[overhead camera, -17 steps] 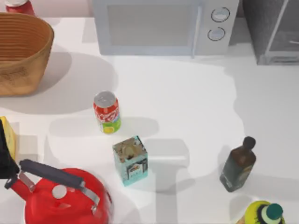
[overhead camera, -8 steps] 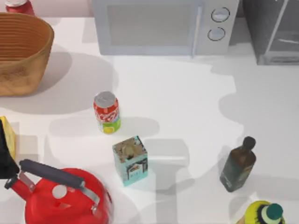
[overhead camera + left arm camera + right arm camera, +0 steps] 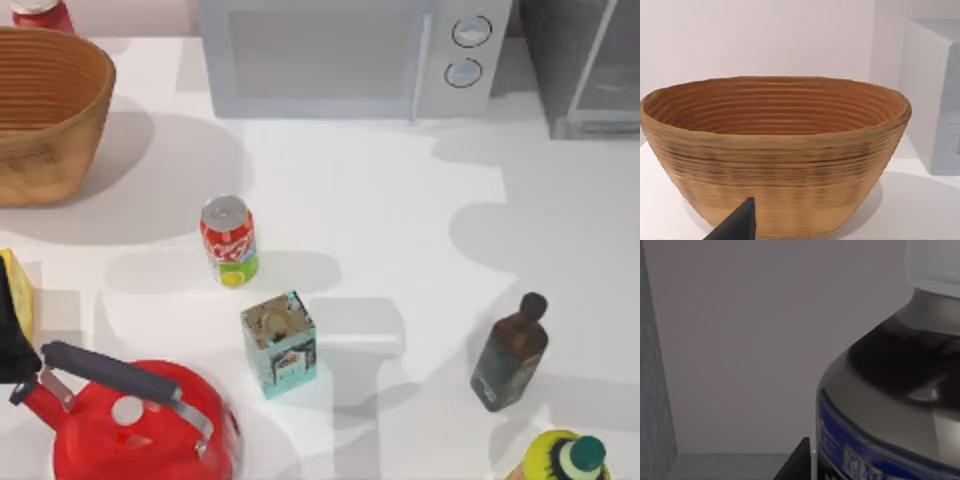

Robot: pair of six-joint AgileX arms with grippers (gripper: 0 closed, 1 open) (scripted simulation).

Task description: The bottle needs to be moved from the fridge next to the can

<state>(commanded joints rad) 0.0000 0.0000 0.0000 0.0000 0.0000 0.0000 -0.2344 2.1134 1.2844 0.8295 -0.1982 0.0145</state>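
Observation:
The bottle (image 3: 890,390) looms close in the right wrist view, with a white cap, dark contents and a blue label, standing against the grey inner wall of the fridge (image 3: 740,340). A dark part of my right gripper (image 3: 797,462) shows just beside the bottle. In the top view the fridge (image 3: 585,65) stands at the far right corner with its silver-framed door. The red can (image 3: 229,240) stands upright left of the table's middle. My left gripper (image 3: 735,227) hangs near a woven basket (image 3: 775,150).
A white microwave (image 3: 350,55) stands at the back. The basket (image 3: 45,110) sits far left, a teal carton (image 3: 279,343) just in front of the can, a red kettle (image 3: 130,420) front left. A dark stoppered bottle (image 3: 510,350) and a yellow bottle (image 3: 565,458) stand front right.
The shadows on the table's right half have drifted away from the fridge. The objects on the table have not moved.

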